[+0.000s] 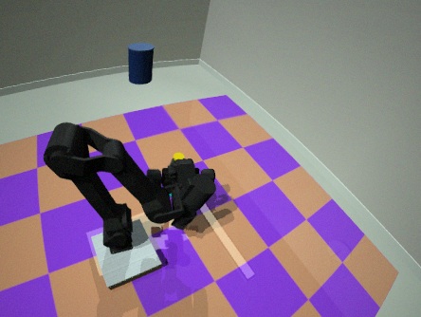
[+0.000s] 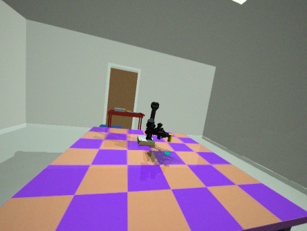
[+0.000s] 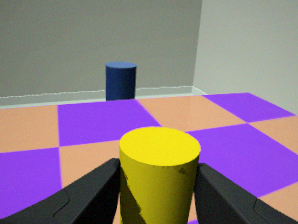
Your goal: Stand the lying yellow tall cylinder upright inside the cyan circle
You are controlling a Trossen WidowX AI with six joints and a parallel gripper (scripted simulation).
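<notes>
While raised above the checkered table (image 2: 104, 180), yellow cylinder (image 3: 160, 196) between black fingers, clamped on both sides

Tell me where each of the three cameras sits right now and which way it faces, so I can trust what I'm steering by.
Top: high above the checkered table, looking down toward the room corner; whole arm and base visible.
Exterior: low beyond the table's far end, facing the door; arm small, cyan circle beneath it.
Wrist: on the gripper, looking along the fingers clamping the yellow cylinder.
Top and wrist both show the blue cylinder.
</notes>
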